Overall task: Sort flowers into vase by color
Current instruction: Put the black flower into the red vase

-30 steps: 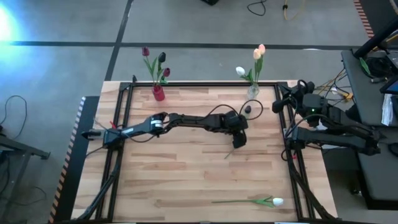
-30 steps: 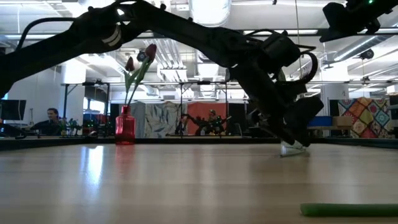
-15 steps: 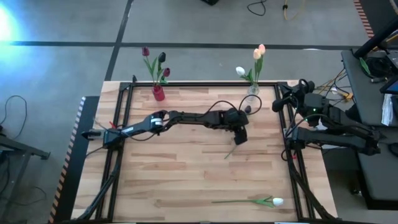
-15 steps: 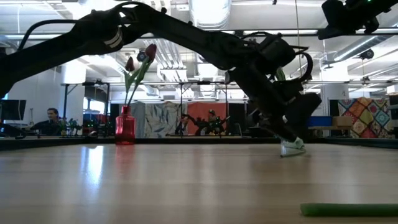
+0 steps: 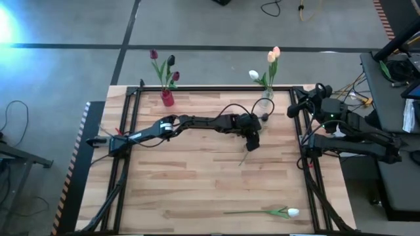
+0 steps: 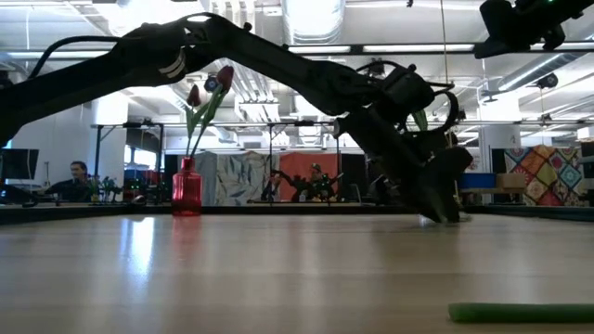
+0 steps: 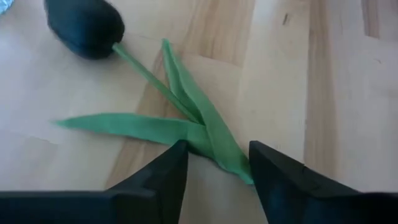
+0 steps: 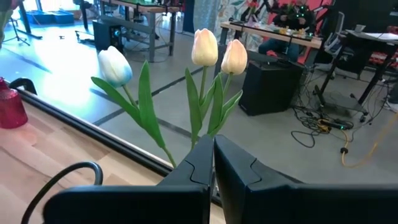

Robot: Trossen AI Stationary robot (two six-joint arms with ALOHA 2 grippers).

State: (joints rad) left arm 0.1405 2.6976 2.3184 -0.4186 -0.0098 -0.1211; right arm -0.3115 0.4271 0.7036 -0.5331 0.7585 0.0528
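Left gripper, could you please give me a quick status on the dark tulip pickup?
Left gripper open, fingers straddling the dark tulip's leaves on the table. Right gripper shut, parked at the right edge. Nothing in the way.

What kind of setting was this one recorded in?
Probably a robotics lab or open workshop. The wooden table stands on a bare concrete floor with loose cables, and the low view shows workbenches and a seated person behind.

Bright overhead lighting; glare on table (image 6: 139, 246); low view foreground blurred; arm backlit.
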